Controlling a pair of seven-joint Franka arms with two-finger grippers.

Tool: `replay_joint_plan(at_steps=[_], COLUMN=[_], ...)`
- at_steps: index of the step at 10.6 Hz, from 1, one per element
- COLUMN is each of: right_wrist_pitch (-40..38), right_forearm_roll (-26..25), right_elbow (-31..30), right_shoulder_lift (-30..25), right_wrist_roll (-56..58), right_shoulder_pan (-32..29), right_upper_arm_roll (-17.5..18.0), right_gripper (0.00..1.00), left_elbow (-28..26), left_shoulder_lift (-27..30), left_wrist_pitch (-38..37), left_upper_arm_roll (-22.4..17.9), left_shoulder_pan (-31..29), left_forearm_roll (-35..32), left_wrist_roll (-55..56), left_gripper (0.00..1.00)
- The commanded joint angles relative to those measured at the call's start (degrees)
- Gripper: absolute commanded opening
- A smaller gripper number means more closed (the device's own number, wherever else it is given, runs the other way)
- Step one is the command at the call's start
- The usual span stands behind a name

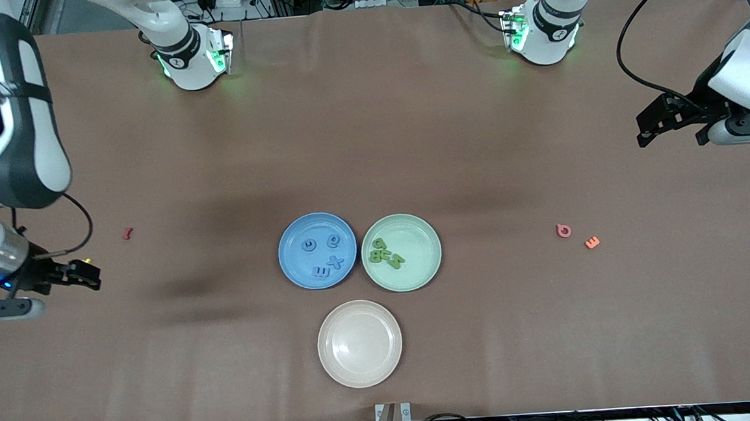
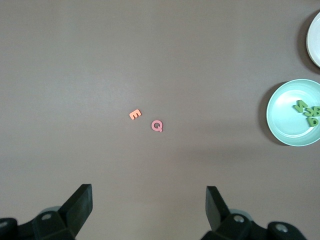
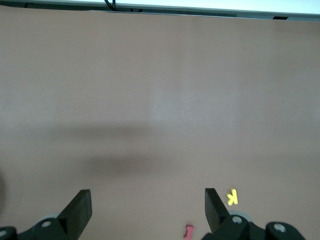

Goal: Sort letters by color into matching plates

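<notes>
Near the table's middle, the blue plate (image 1: 289,258) holds several blue letters (image 1: 334,261). Beside it, toward the left arm's end, the mint green plate (image 1: 419,254) (image 2: 285,116) holds several green letters (image 1: 384,253) (image 2: 308,110) bunched in a cluster. My left gripper (image 1: 645,130) (image 2: 148,200) hangs open and empty over bare table at the left arm's end. Over the right arm's end, my right gripper (image 1: 86,275) (image 3: 148,200) is also open with nothing between its fingers. Both grippers are well apart from the plates.
An empty beige plate (image 1: 360,343) (image 2: 315,40) lies nearer the front camera than the two plates. A pink Q (image 1: 564,230) (image 2: 157,126) and an orange E (image 1: 592,243) (image 2: 135,114) lie toward the left arm's end. A red letter (image 1: 128,233) (image 3: 188,231) and a yellow K (image 3: 232,197) lie toward the right arm's end.
</notes>
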State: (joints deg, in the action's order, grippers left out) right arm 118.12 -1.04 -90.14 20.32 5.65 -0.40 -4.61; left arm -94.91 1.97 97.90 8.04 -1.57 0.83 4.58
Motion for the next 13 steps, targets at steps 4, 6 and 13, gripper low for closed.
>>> replay_joint_plan(at_steps=[4, 6, 13], right_wrist_pitch=[-13.33, -18.08, -28.47], right_forearm_roll=[-0.01, -0.01, -0.01], right_elbow=[-1.27, -0.05, 3.22], right_shoulder_lift=[-13.09, -15.92, -19.79], right_wrist_roll=[-0.03, -0.11, -4.23], right_shoulder_pan=[-1.36, -1.36, 0.22], right_upper_arm_roll=[0.65, 0.74, 1.44], right_gripper=[1.0, 1.0, 1.0], left_elbow=[0.51, 0.51, 0.6], left_shoulder_lift=[-0.83, -0.92, -1.01], left_wrist_pitch=[-0.51, -0.51, 0.63], left_upper_arm_roll=[0.48, 0.4, 0.4], left_shoulder_pan=[-0.19, -0.19, -0.28], left_forearm_roll=[1.19, 1.19, 1.19], left_wrist_roll=[-1.68, -1.68, -1.59], left_gripper=[1.0, 1.0, 1.0])
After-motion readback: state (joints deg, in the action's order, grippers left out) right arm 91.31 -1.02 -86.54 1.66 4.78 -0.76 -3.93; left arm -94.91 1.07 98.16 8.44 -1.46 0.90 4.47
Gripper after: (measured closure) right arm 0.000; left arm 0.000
